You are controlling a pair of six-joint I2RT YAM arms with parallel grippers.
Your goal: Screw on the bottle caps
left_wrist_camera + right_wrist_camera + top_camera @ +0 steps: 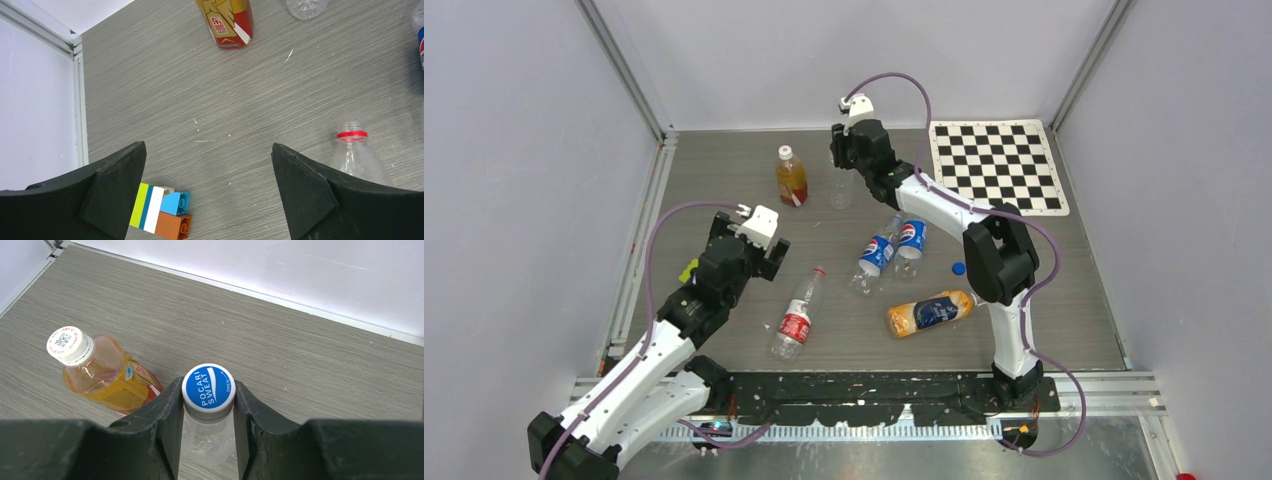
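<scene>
My right gripper (208,390) is shut on a blue and white bottle cap (208,386) that sits on the neck of an upright clear bottle (212,440). In the top view this gripper (852,160) is at the back of the table, above that bottle (842,192). Beside it stands an orange tea bottle (107,382) with a white cap (69,345). A loose blue cap (959,268) lies on the table. My left gripper (208,150) is open and empty over bare table; it also shows in the top view (752,245). A lying clear bottle (357,157) with a red neck ring is at its right.
Two blue-labelled bottles (892,248) and an orange bottle (929,312) lie mid-table. The red-labelled clear bottle (796,315) lies nearer the front. A small stack of coloured bricks (161,209) lies by my left finger. A checkerboard (997,165) lies at back right. Walls enclose the table.
</scene>
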